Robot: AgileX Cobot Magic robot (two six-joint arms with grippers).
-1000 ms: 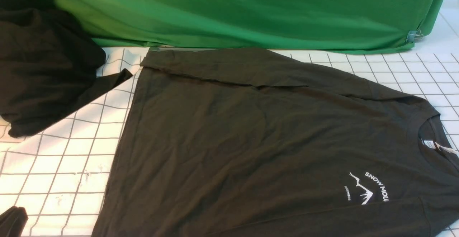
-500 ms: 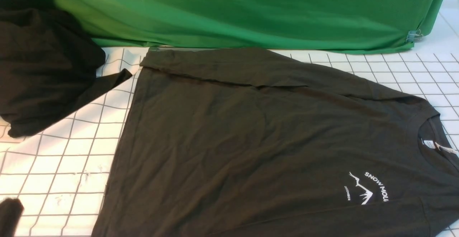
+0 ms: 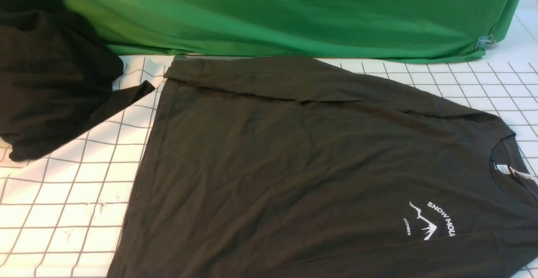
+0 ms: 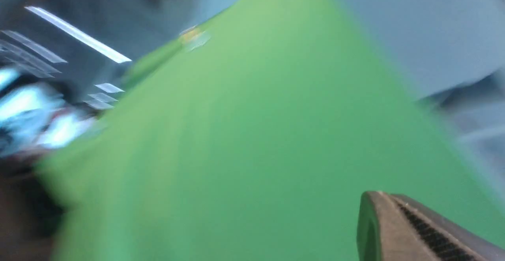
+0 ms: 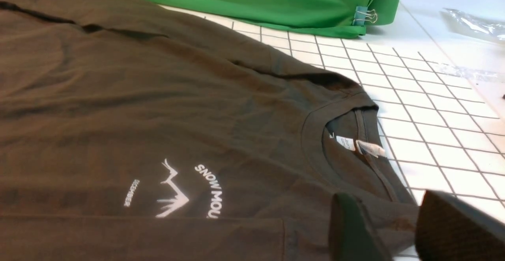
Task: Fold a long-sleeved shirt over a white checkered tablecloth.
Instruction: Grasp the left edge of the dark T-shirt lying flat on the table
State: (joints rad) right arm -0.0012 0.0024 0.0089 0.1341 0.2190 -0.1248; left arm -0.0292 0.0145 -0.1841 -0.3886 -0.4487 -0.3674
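While neither arm shows in the front view, we find the long-sleeved shirt (image 3: 294, 173) lying flat and chest up across the white checkered tablecloth (image 3: 71, 194), its collar (image 3: 487, 152) toward the robot's right. The far sleeve (image 3: 260, 78) and the near sleeve (image 5: 158, 237), just below the mountain logo (image 5: 171, 190), both appear laid inward along the body, presumably so the trunk can fold as one narrow panel. Our right gripper (image 5: 388, 198) hovers over the near shoulder beside the neck label (image 5: 357, 145), jaws apart and empty, probably placed to pinch that edge. Our left gripper (image 4: 398, 209), closed on nothing we can see, faces the green fabric sheet (image 4: 244, 142); a blacker garment heap (image 3: 50, 72) sits apart at far left.
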